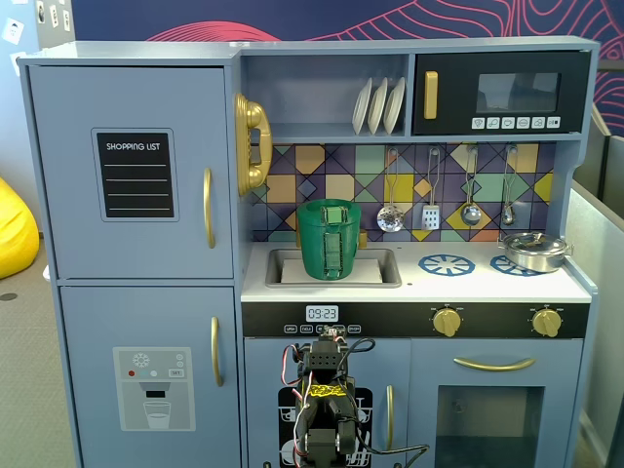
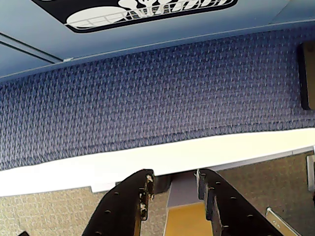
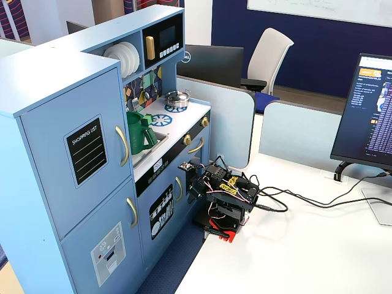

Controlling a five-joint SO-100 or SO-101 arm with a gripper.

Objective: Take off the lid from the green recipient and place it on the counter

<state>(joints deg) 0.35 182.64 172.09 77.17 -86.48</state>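
The green recipient [image 1: 330,244] stands upright in the recessed sink [image 1: 283,268] of the white counter [image 1: 487,281], its strap handle facing the camera. The lid [image 1: 331,204] sits on top of it, seen edge-on. The pot also shows in the side fixed view [image 3: 138,133]. My arm [image 1: 327,405] is folded low in front of the kitchen, on the desk [image 3: 223,199], far below the pot. In the wrist view my gripper [image 2: 174,179] is open and empty, its black fingers [image 2: 128,201] pointing down at blue carpet and the white desk edge.
A small silver pan [image 1: 534,252] sits on the right burner ring. Utensils hang on the tiled back wall [image 1: 429,200]. White plates [image 1: 378,105] stand on the shelf above. A monitor [image 3: 367,116] and cables lie on the desk to the right.
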